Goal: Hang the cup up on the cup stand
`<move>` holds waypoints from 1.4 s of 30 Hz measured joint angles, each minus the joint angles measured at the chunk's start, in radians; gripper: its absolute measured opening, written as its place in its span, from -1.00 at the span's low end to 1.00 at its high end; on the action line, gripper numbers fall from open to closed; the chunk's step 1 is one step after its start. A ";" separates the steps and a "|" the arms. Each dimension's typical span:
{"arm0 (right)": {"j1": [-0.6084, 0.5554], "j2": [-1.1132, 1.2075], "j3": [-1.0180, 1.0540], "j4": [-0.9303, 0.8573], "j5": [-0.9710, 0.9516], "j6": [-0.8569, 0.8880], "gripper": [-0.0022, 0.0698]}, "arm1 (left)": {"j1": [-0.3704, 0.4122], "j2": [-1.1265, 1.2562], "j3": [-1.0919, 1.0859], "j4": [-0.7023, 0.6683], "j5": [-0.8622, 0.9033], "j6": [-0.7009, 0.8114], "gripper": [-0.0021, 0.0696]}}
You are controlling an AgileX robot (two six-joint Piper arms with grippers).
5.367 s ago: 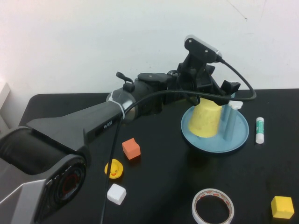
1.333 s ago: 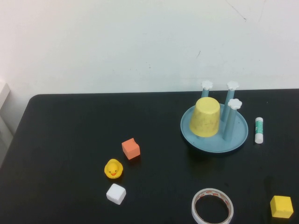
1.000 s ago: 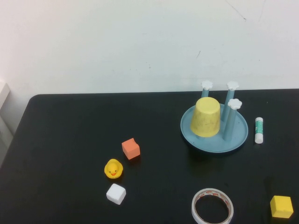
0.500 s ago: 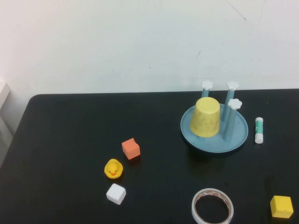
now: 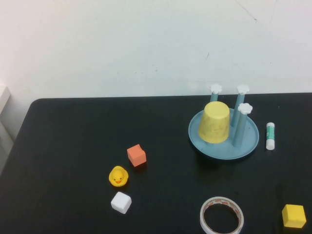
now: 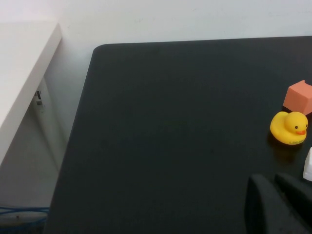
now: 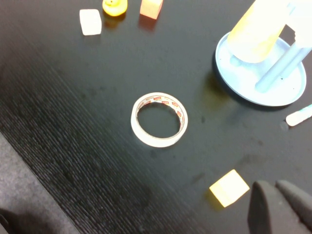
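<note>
1. Your left gripper [image 6: 279, 204] was pulled back at the near left of the table with its fingers pressed together on nothing; your right gripper [image 7: 279, 207] sat at the near right, likewise clenched and empty. Neither showed in the high view.
2. What had changed: a few seconds before, your left arm stretched across the table with its gripper over the cup stand [image 5: 224, 132]. By this moment it had gone from the high view, and nothing on the table had shifted during the last second.
3. The cup [image 5: 214, 122] stood upside down over one post of the stand, at the far right of the table, untouched by either gripper. I judged the hanging done and the arms parked.
4. The high view showed three white flower caps clear of the cup and a glue stick [image 5: 271, 136] just right of the stand.
5. The left wrist view gave you only the rubber duck [image 6: 289, 128], orange cube [image 6: 299, 97] and part of the white cube.
6. The right wrist view showed the tape roll [image 7: 159, 119] and yellow cube [image 7: 229, 187] lying between that gripper and the stand.
</note>
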 joint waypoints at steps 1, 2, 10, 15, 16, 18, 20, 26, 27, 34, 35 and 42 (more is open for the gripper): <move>0.000 0.000 0.000 0.000 0.000 0.000 -0.94 | 0.000 0.000 0.000 0.000 0.000 0.000 -0.94; 0.000 0.000 0.000 0.000 0.000 0.000 -0.94 | 0.000 0.000 0.000 0.000 0.000 0.000 -0.94; -0.136 -0.061 0.022 -0.010 -0.091 -0.025 -0.94 | 0.000 0.000 0.000 0.000 0.000 -0.002 -0.94; -0.441 -0.166 0.162 -0.019 -0.434 -0.054 -0.94 | 0.000 0.000 0.000 0.000 0.000 -0.002 -0.94; -0.515 -0.185 0.205 -0.019 -0.498 -0.059 -0.94 | 0.000 0.000 0.000 0.000 0.000 -0.002 -0.94; -0.662 -0.233 0.292 -0.018 -0.645 -0.066 -0.94 | 0.000 0.000 0.000 0.000 0.000 -0.002 -0.94; -0.785 -0.279 0.367 0.009 -0.749 -0.069 -0.94 | 0.000 0.000 0.000 0.000 0.000 -0.002 -0.94; -1.048 -0.438 0.547 0.123 -0.970 -0.112 -0.94 | 0.000 0.000 0.000 0.000 0.000 -0.003 -0.94; -1.083 -0.457 0.569 0.131 -0.985 -0.130 -0.94 | 0.000 0.000 0.000 0.000 0.000 -0.003 -0.94; -1.138 -0.468 0.726 0.237 -1.015 -0.247 -0.94 | 0.000 0.000 0.000 0.000 0.000 -0.003 -0.94; -1.138 -0.468 0.744 0.253 -1.016 -0.251 -0.94 | 0.000 0.000 0.000 0.000 0.000 -0.003 -0.94; -1.124 -0.468 0.760 0.299 -0.904 -0.258 -0.94 | 0.000 -0.001 0.000 0.000 0.000 -0.003 -0.94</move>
